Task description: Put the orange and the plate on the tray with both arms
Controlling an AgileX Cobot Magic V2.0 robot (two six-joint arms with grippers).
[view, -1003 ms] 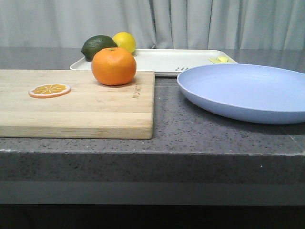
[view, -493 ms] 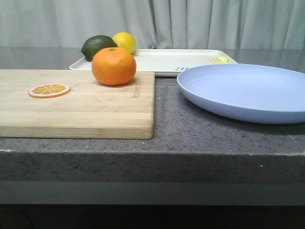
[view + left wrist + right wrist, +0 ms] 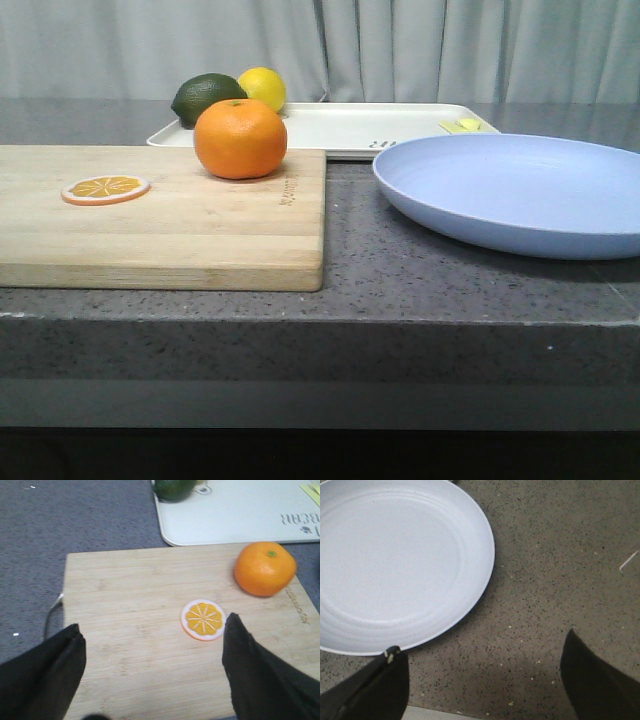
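While both grippers hang spread and holding nothing, the left gripper [image 3: 152,672] is over the board [image 3: 160,215], orange [image 3: 265,568] at its 2 o'clock past the slice [image 3: 203,620]. Right gripper [image 3: 482,677]: plate [image 3: 395,565] at 11, rim near one finger, bare counter [image 3: 555,555] alongside. Tray [image 3: 340,128] behind; lime [image 3: 207,99] and lemon [image 3: 262,88] at its left end.

The left gripper [image 3: 152,667] hangs with its two dark fingers [image 3: 42,677] spread wide apart, holding nothing. The right gripper [image 3: 487,680] likewise has its fingers [image 3: 597,672] spread wide, nothing between them.
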